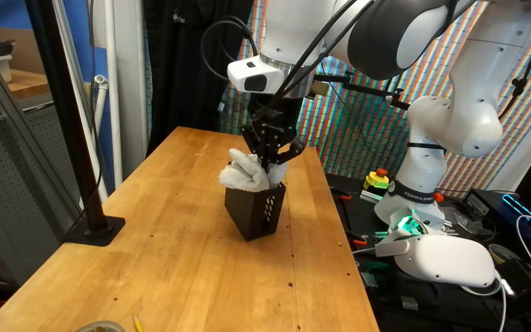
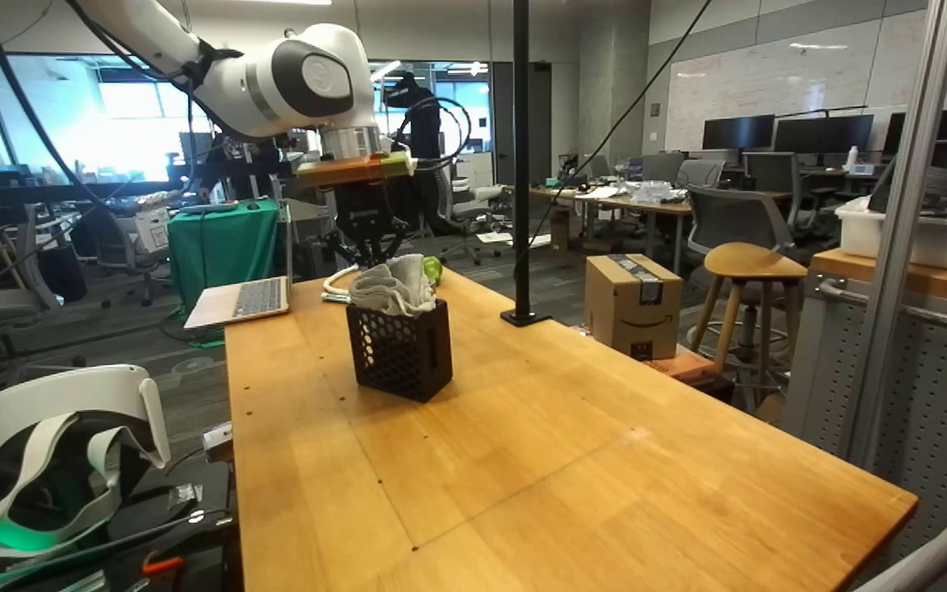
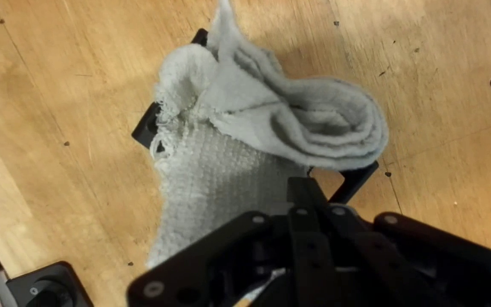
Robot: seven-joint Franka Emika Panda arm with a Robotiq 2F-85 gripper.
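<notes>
A black box with perforated sides (image 1: pixel 247 212) stands upright on the wooden table (image 1: pixel 178 267), and it shows in both exterior views. Stuffed into its top is a whitish-grey cloth (image 3: pixel 224 179), rolled and folded, bulging over the rim (image 3: pixel 145 130) on several sides. My gripper (image 3: pixel 307 189) points down over the box, fingertips together, right beside the cloth in the wrist view. I see no cloth pinched between the fingers. In an exterior view the gripper (image 1: pixel 265 168) reaches down among the folds; in an exterior view the cloth (image 2: pixel 395 284) hides its fingertips.
A black pole (image 2: pixel 521 164) is mounted at the table's edge. An open laptop (image 2: pixel 243 304), a white loop (image 2: pixel 338 281) and a green object (image 2: pixel 432 270) lie beyond the box. A yellow pencil (image 1: pixel 138 323) and a round dish (image 1: pixel 101 328) sit at the near end.
</notes>
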